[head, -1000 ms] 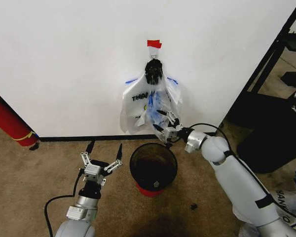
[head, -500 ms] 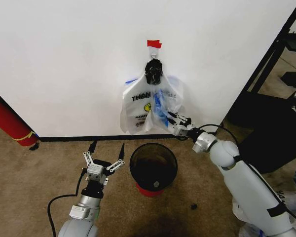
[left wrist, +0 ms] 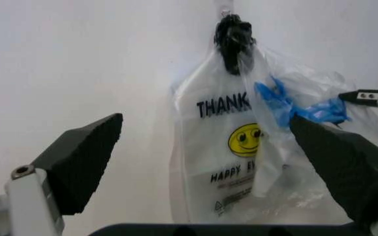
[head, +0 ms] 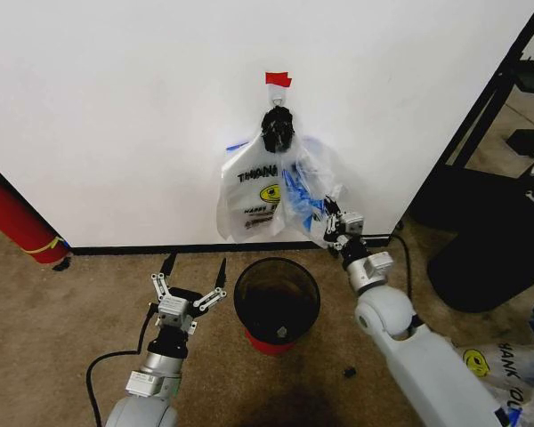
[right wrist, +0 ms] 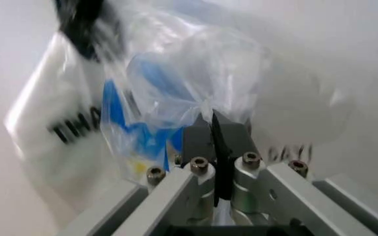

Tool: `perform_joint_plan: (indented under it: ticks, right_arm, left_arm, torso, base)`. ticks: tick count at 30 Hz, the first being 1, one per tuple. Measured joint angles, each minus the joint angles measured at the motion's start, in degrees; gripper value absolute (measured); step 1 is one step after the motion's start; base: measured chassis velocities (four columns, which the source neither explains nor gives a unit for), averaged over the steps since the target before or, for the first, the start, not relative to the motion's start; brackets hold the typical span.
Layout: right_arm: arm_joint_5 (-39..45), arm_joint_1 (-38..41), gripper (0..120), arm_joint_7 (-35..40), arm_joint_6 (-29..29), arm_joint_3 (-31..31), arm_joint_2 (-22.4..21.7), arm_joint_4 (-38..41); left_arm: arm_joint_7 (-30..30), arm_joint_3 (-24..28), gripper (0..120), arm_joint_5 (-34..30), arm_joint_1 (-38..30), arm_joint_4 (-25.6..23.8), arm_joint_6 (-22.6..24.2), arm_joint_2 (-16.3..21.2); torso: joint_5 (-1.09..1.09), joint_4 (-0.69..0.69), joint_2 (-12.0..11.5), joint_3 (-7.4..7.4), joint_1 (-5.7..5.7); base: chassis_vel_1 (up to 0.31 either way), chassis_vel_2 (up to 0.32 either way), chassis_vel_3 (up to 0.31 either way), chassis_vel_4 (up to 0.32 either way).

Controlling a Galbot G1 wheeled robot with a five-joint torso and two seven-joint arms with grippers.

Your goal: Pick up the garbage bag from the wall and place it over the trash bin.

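- Right gripper is clamped on the bag's right fold.
- Left gripper waits spread near the bin.
- Bag looks light, limp, slippery; pinch bunched film.

I see bright, even light on the wall; soft shadow beside the bag; my right wrist view is motion-blurred.

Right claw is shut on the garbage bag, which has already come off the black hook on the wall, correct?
Not quite. The right claw is shut on the garbage bag, but the bag has not come off: the head view shows its handles bunched on the black hook on the wall.
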Motion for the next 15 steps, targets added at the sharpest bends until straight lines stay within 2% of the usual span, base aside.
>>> perform_joint_plan:
  ticks: [3,6,9,13,15]
  right_arm:
    - [6.63,-0.79,0,-1.08,0.84,0.8,2.55,0.1]
    - [9.17,-1.01,0,-1.55,1.5,1.35,3.98,0.06]
    - [15.72,-1.72,0,-1.74,2.3,2.93,7.91,1.83]
    - [18.17,-2.74,0,-3.95,3.0,3.85,10.22,2.81]
    - [18.81,-3.67,0,-6.41,3.61,4.33,11.79,2.96]
  left_arm:
    - [-0.03,-0.15,100,-0.22,0.2,-0.35,-0.01,0.33]
    - [-0.08,-0.32,100,-0.48,0.27,-0.44,-0.04,0.46]
    - [-0.14,-0.67,100,-1.18,0.12,-0.28,-0.16,0.71]
    - [0.14,-1.06,100,-1.89,-1.15,0.33,-0.16,1.44]
    - [0.65,-0.59,100,-2.46,-4.08,1.03,0.14,3.6]
  torso:
    - [0.0,-0.01,0.0,0.0,0.0]
    - [-0.01,0.0,0.0,0.0,0.0]
    - [-0.01,0.01,0.0,0.0,0.0]
    - [-0.01,0.02,0.0,0.0,0.0]
    - [-0.01,0.01,0.0,0.0,0.0]
  base:
    - [0.0,0.0,0.0,0.0]
    - [0.0,0.0,0.0,0.0]
    - [0.0,0.0,0.0,0.0]
    - [0.0,0.0,0.0,0.0]
    - [0.0,0.0,0.0,0.0]
